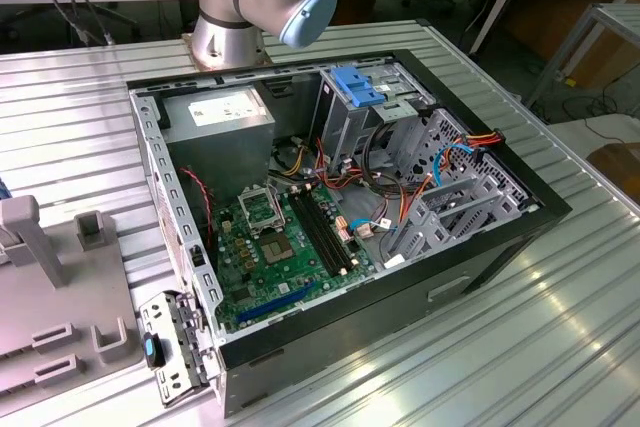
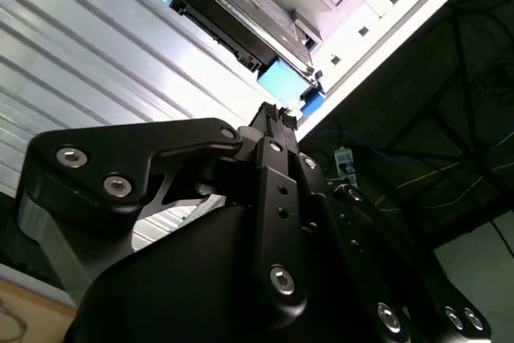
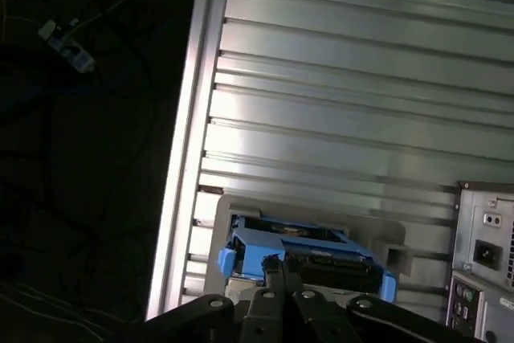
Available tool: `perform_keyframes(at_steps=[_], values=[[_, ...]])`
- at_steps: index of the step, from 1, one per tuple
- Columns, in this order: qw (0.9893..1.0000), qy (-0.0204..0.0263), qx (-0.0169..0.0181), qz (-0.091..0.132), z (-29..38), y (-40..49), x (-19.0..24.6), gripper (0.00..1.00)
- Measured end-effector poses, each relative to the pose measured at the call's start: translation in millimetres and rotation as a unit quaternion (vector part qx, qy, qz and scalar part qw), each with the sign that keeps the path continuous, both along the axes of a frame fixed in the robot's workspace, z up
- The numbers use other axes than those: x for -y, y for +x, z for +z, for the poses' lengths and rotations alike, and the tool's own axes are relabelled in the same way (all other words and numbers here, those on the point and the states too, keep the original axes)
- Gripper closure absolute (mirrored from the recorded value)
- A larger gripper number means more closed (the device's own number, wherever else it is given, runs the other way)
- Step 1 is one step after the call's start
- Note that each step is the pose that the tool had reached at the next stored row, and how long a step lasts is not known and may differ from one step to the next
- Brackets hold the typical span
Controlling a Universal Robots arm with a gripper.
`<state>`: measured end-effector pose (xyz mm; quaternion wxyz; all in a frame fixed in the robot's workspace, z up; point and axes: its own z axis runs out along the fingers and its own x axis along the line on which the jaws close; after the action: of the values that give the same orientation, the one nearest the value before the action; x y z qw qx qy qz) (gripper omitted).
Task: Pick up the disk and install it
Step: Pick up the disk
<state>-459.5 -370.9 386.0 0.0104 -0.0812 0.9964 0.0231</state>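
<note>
On the ribbed metal table [image 3: 337, 78], close to its edge, the disk [image 3: 299, 248] sits in a grey holder [image 3: 389, 234] — dark slab with a bright blue carrier frame round it. From my remote seat, the first wrist view puts the gripper [image 3: 275, 263] right at the disk's near edge, with the tips over the blue frame. I cannot tell whether they touch it. The fingers look drawn together with no gap that I can see, and nothing is clamped between them.

In the second wrist view the disk [image 2: 241, 18] is seen side-on, with a blue piece at each end of the dark slab. The gripper [image 2: 273, 116] tip is just short of the nearer blue end. In the first wrist view the rear panel of the computer case [image 3: 482, 263] shows near the holder but apart from it, with a power socket on it.

In the exterior view the computer case [image 1: 450, 287] lies on its side on the table [image 1: 560, 347], open at the top. The arm's base [image 1: 235, 17] stands just behind it. Inside the case:
- a silver power supply [image 1: 220, 112] with a white label, in the corner nearest the arm
- a green motherboard [image 1: 280, 237] flat on the case floor
- a light-blue bracket [image 1: 362, 85] on top of the drive cage
- red, orange and blue cables [image 1: 470, 142] looping over the metal bays

Grey fixtures [image 1: 40, 247] sit on the table at the exterior view's left, apart from the case.
</note>
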Motion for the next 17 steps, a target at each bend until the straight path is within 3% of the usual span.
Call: perform_keyframes(at_steps=[1, 3, 4, 6, 8, 11, 14, 15, 16, 17], values=[[0.9999, 0.0000, 0.0000, 0.014, 0.0, 0.0, 0.0, 0.89], [0.9984, 0.0000, 0.0000, 0.056, -0.3, 0.0, 0.0, 0.89], [0.9969, -0.0001, 0.0000, 0.078, -0.5, 0.0, 0.0, 0.89], [0.9929, -0.0009, -0.0001, 0.119, -1.4, 0.0, 0.0, 0.89], [0.9900, -0.0016, -0.0002, 0.141, -2.0, 0.0, 0.0, 0.89], [0.9829, -0.0032, -0.0003, 0.184, -3.2, 0.0, 0.0, 0.89], [0.9770, -0.0039, -0.0003, 0.213, -4.1, 0.0, 0.0, 0.89], [0.9727, -0.0041, -0.0003, 0.232, -4.8, 0.0, 0.0, 0.89], [0.9693, -0.0043, -0.0004, 0.246, -5.3, 0.0, 0.0, 0.89], [0.9628, -0.0044, -0.0002, 0.270, -6.4, 0.0, 0.0, 0.89]])
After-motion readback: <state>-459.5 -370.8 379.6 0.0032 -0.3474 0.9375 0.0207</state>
